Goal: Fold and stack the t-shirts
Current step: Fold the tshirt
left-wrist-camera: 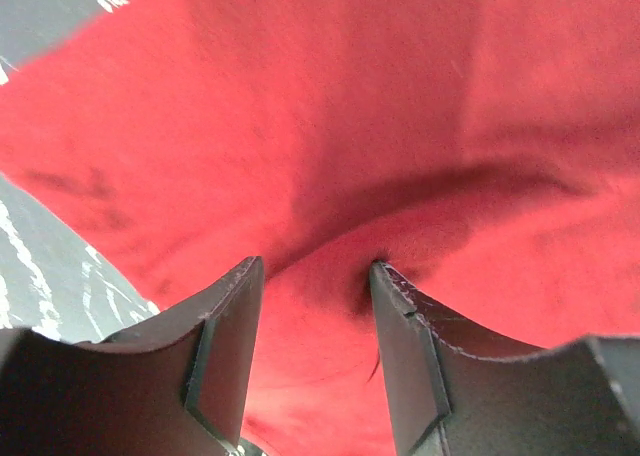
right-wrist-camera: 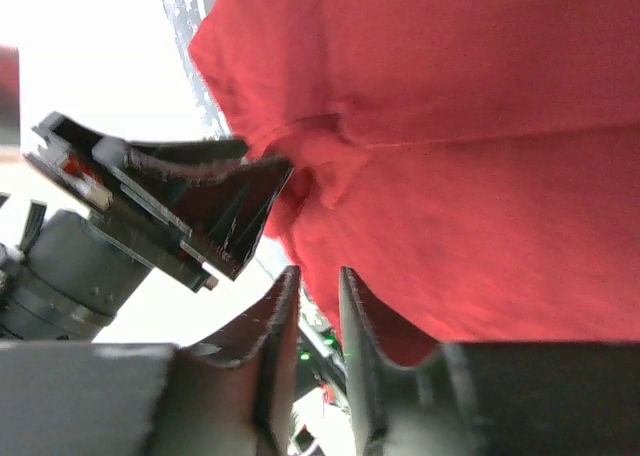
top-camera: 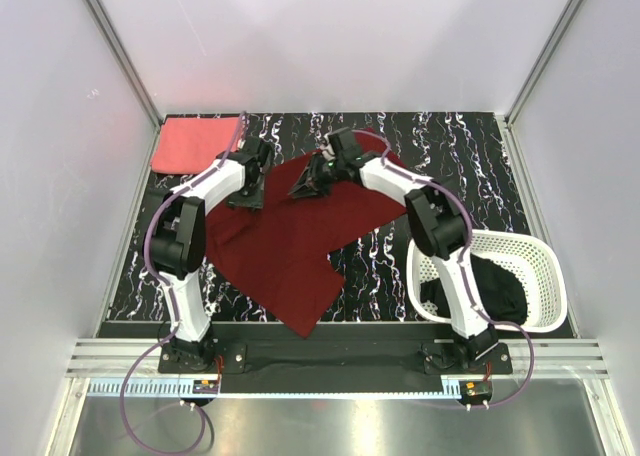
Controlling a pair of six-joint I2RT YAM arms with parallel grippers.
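White-shelled arms (top-camera: 188, 301) with black joints, looping purple cables (top-camera: 150, 238), a matte black left gripper (left-wrist-camera: 315, 266) and right gripper (right-wrist-camera: 318, 272).

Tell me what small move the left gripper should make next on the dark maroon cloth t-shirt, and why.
Probably close the left gripper: its fingers stand apart astride a raised fold of the dark maroon cloth t-shirt, not yet pinching it.
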